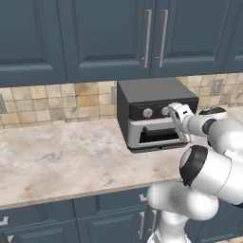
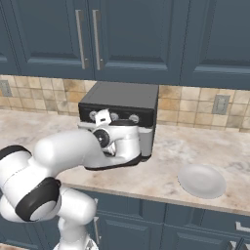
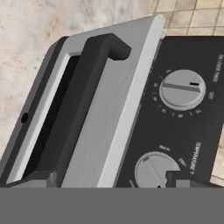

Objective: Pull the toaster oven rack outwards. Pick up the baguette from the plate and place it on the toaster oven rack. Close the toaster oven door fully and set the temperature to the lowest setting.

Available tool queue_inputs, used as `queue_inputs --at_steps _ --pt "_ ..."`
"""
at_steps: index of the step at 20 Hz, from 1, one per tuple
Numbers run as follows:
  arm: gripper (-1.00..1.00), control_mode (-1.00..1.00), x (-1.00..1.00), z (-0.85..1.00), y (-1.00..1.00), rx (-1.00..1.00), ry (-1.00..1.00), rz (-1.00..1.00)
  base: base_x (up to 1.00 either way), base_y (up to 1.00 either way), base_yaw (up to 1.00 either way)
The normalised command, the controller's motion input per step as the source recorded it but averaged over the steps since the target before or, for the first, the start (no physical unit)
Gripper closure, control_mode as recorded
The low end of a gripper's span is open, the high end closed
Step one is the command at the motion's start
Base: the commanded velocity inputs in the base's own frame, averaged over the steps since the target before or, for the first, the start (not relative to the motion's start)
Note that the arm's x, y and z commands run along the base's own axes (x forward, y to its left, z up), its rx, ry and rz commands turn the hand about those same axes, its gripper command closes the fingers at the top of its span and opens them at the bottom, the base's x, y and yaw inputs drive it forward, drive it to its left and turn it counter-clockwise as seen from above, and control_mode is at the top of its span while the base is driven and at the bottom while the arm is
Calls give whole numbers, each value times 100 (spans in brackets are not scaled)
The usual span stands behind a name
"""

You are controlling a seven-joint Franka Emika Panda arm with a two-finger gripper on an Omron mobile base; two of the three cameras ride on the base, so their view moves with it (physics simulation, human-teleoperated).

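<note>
Two knobs [image 3: 182,89] face the pincer [image 3: 111,178]

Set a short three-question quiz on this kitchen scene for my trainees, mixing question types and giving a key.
1. True or false: a loaf of bread lies on the plate.
2. Multiple choice: the toaster oven door is A) shut, B) hanging fully open, C) lying on the counter.
3. Fill in: the end effector, jaws apart, is up at the front of the toaster oven, level with its row of round silver ____.

Key: 1 false, the plate is bare; 2 A; 3 knobs.
</note>
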Motion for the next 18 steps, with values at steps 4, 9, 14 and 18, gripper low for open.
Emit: queue_inputs --at_steps 4,9,14,18 --pt "-100 -100 16 4 -35 0 3 3 0 0 0" --pt "-100 -100 19 0 -18 0 3 4 0 0 0" --pt "-100 -100 16 0 -4 0 0 8 0 0 0" --pt "-100 -100 6 0 -3 0 0 13 0 0 0"
